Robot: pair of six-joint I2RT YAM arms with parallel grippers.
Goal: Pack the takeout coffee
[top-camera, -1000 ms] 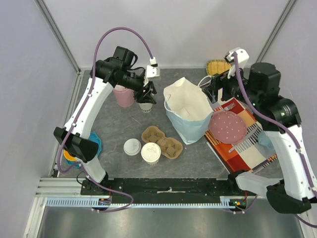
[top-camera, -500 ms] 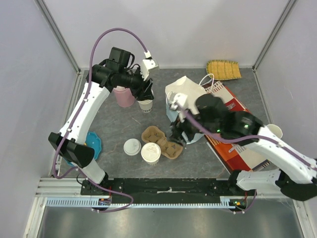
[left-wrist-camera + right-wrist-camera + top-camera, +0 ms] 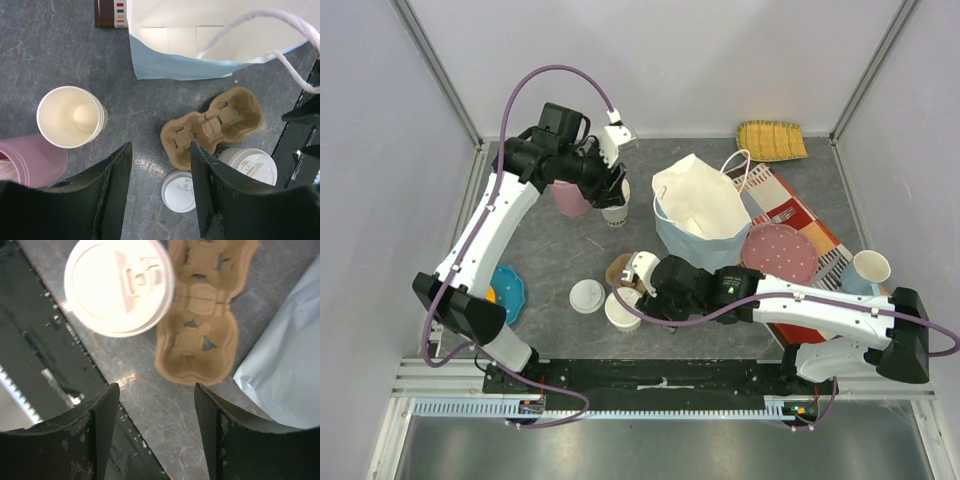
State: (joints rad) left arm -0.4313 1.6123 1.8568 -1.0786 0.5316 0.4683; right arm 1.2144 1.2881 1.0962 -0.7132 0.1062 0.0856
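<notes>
The big change is the right arm (image 3: 800, 300). A second ago it was up at the far right beside the paper bag (image 3: 705, 215); now it lies low along the near edge, stretched leftward. That brings the right gripper (image 3: 155, 390) close to the takeout coffee (image 3: 623, 308). Its fingers are spread with only bare table between them, and in its wrist view the lidded cup sits just ahead, not yet between the jaws. I'd say the reach for the coffee is under way and the grasp is still to come.

The left arm (image 3: 490, 220) has barely shifted. It hangs at the far left with the left gripper (image 3: 160, 155) spread and holding nothing, above the stack of lidless cups (image 3: 70, 116).

The coffee stands upright on the table near the front edge, left of centre. It is just beside the near end of the cardboard cup carrier (image 3: 212, 125), with the loose lid (image 3: 587, 296) just to its left. It is in neither the carrier nor the bag, so packing has not started.

Pale walls and metal corner posts enclose the space. The table (image 3: 550, 250) has a grey, stone-patterned top. The bag stands open at the centre, with a striped placemat (image 3: 810, 235) and a pink dotted plate (image 3: 778, 253) to its right. A pink tumbler (image 3: 30, 160) stands beside the cup stack.
</notes>
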